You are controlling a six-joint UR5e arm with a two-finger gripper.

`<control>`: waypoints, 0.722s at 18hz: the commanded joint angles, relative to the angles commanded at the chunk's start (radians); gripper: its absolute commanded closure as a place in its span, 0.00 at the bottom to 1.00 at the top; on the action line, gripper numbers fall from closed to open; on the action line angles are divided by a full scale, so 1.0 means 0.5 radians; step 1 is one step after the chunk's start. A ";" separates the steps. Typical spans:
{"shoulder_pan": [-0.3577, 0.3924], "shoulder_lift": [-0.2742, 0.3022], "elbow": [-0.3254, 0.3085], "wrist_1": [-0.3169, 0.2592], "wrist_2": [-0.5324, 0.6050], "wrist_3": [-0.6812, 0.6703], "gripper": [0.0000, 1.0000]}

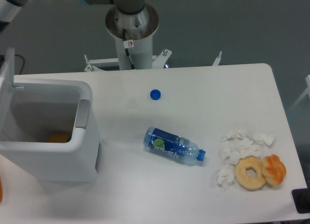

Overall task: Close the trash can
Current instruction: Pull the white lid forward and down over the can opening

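Observation:
The trash can (86,151), a large white boxy bin, stands at the left of the table with its top open. Its white lid (6,81) stands upright at the far left edge. The grey latch tab (81,115) sits on the can's right rim. An orange object (58,137) lies inside the can. The gripper is out of view; only the arm's base column (131,27) and a grey arm segment (12,3) at the top left show.
A blue-labelled plastic bottle (173,145) lies on its side mid-table, with its blue cap (155,94) on and a separate blue cap behind it. Crumpled white tissues (242,146), a ring donut (250,172) and a pastry (274,169) lie at the right. A black object (302,200) sits at the right edge.

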 joint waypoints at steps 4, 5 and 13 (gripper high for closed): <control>0.058 0.000 -0.034 -0.003 0.000 0.067 0.00; 0.080 0.000 -0.037 0.000 0.000 0.067 0.00; 0.196 -0.003 -0.113 -0.003 0.000 0.270 0.00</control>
